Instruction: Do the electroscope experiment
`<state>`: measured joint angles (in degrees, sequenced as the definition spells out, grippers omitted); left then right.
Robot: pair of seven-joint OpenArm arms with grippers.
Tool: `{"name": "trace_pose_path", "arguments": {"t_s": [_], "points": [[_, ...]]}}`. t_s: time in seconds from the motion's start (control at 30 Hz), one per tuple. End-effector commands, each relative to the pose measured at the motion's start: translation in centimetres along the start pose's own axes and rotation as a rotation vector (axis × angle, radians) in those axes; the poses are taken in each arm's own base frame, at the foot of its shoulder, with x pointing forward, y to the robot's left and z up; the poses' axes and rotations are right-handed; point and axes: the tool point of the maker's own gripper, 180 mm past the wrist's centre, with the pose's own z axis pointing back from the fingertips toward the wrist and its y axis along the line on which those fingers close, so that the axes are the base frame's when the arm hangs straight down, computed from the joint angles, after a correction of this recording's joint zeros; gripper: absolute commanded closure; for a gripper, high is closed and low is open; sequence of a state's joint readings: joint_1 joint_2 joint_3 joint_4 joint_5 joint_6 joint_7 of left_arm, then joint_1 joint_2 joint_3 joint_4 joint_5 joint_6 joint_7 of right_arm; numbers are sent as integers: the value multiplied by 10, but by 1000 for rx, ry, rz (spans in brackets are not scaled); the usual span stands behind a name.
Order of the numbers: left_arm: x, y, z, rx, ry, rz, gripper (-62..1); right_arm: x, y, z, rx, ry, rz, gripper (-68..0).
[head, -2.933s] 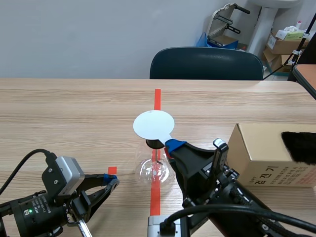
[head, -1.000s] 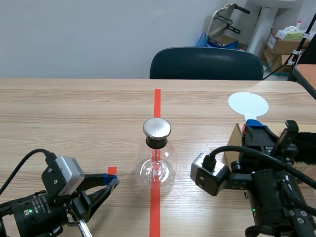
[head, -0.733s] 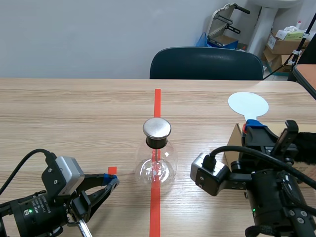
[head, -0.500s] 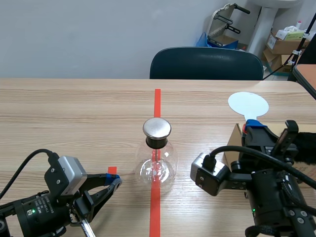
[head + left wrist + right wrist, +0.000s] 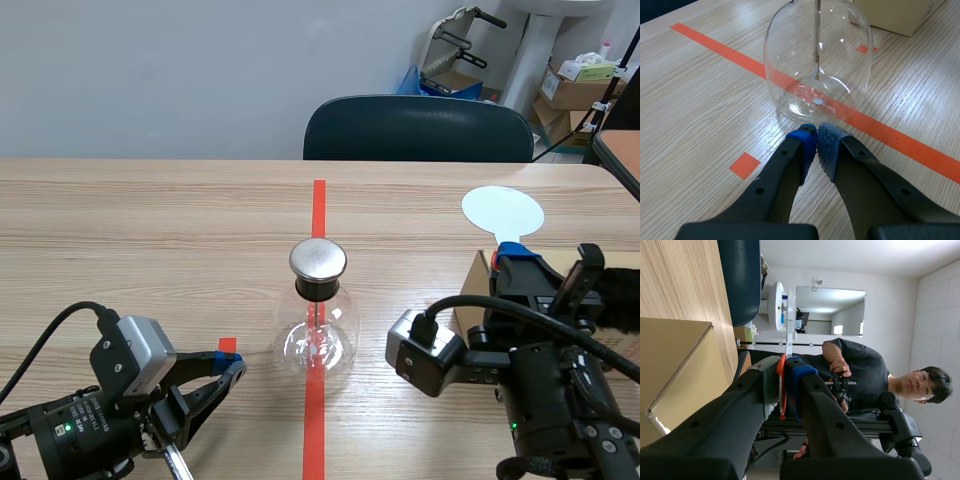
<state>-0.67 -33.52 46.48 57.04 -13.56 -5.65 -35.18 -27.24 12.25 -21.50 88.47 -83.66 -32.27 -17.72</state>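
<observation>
Even, bright room light covers the table [image 5: 150, 220]; shadows are soft. The glass flask [image 5: 790, 60] carries small white glints (a pale sheen on the wood beside it).

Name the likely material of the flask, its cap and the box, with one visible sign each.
Flask: probably clear glass; see-through, with glossy highlights. Cap: likely metal; dull silver sheen. Box: brown cardboard; matte, with a raw cut edge.
</observation>
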Motion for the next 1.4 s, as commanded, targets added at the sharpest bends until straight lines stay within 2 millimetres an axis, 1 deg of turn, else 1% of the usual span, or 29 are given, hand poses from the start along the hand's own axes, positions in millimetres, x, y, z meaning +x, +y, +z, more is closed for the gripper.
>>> {"name": "trace_pose_path", "arguments": {"t_s": [0.0,0.47,0.57,0.67,0.87,1.13,1.37], "points": [[12,0,-4,1,-42,3,-55,-2,-11,-3,-36,1,1,-17],[12,0,-4,1,-42,3,-55,-2,-11,-3,-36,0,1,-17],[12,0,-4,1,-41,3,-55,2,-11,-3,-36,-26,2,-17],[12,0,-4,1,-41,3,-55,13,-10,-3,-36,-84,3,-17],[12,0,-4,1,-41,3,-55,43,-10,3,-36,-255,6,-17],[12,0,-4,1,-41,3,-55,83,-10,18,-35,-494,10,-17],[12,0,-4,1,-41,3,-55,104,-9,32,-35,-634,13,-17]]}}
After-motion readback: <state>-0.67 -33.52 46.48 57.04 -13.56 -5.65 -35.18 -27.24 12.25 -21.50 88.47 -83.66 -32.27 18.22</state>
